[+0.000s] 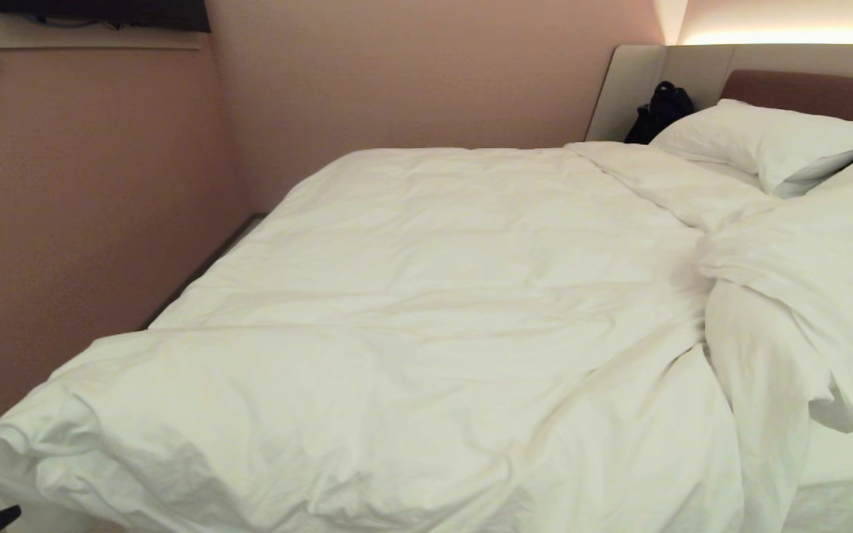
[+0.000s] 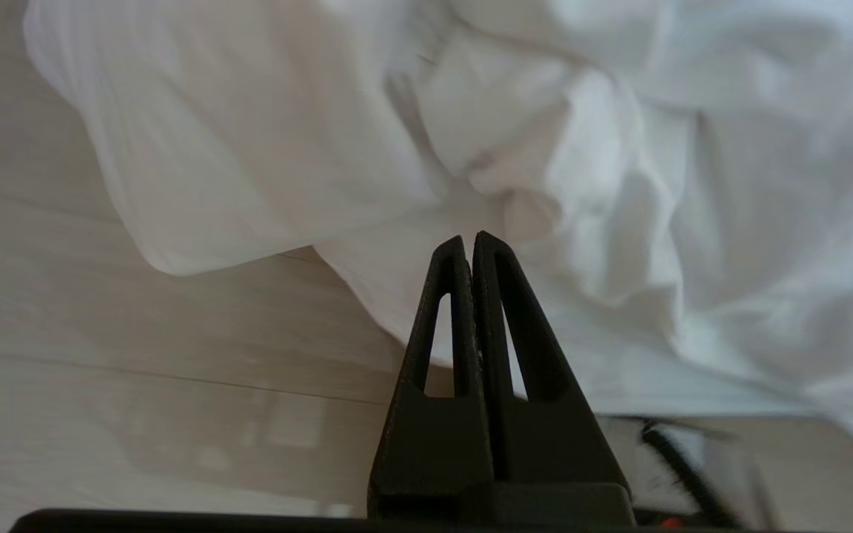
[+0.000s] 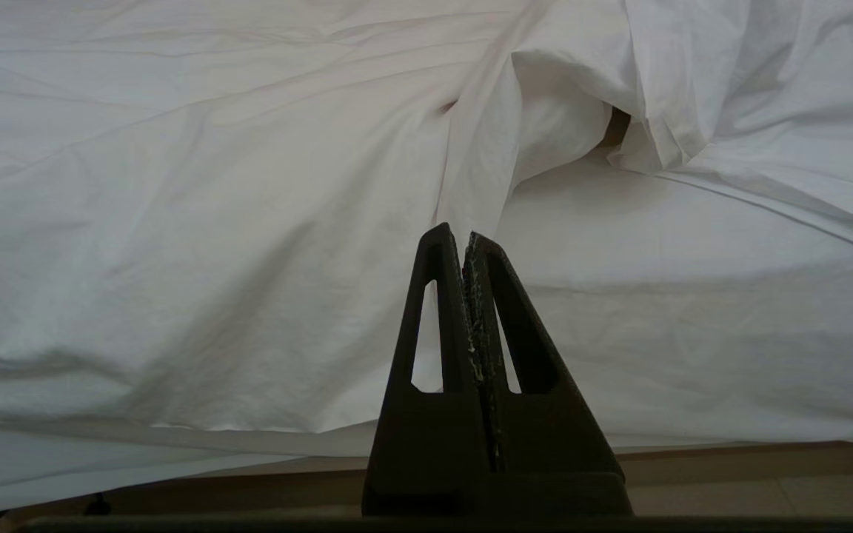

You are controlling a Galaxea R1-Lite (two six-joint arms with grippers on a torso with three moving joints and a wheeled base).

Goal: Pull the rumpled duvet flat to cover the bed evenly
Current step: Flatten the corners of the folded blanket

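Note:
The white duvet [image 1: 426, 311] lies over most of the bed [image 1: 811, 92]. It is fairly smooth in the middle, bunched at the near left corner, and folded back in a rumpled heap [image 1: 789, 296] on the right, where bare sheet [image 1: 848, 459] shows. In the left wrist view my left gripper [image 2: 469, 238] is shut and empty, its tips just short of the hanging duvet corner [image 2: 263, 148] above the pale floor. My right gripper [image 3: 460, 233] is shut on nothing and points at the bed's side, where the duvet's [image 3: 212, 222] fold meets the sheet [image 3: 693, 296].
Two white pillows [image 1: 767, 141] lean at the headboard, with a black bag [image 1: 660, 111] beside them. A pinkish wall [image 1: 86, 222] runs close along the bed's far left side. Pale wood floor [image 2: 138, 385] lies under the duvet corner.

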